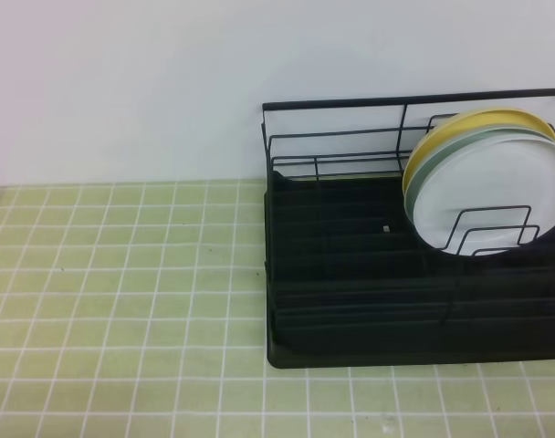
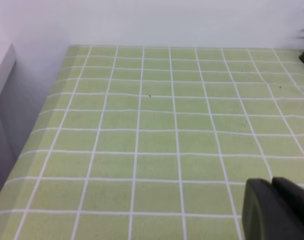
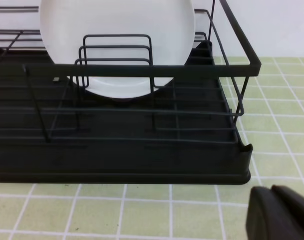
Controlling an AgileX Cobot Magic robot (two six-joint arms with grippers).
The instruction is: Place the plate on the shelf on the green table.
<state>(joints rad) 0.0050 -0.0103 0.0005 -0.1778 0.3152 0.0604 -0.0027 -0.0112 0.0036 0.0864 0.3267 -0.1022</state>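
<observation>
Left gripper [image 2: 279,210]: showing at the lower right corner of its wrist view, black fingers pressed together, holding nothing, hanging over bare tiles. Right gripper [image 3: 282,212]: likewise sitting closed and empty at the lower right of its wrist view, just in front of the rack's near edge.

Plate [image 1: 497,196]: white, standing on edge in the shelf [image 1: 350,274], leaning among the upright wire dividers at the right end, well apart from both grippers; up and to the left of the right gripper in that wrist view.

Pale blue-green plate [image 1: 442,155] and yellow plate [image 1: 469,123]: standing just behind the white one, overlapping.

Green table [image 1: 122,274]: carrying the shelf on its right side.
</observation>
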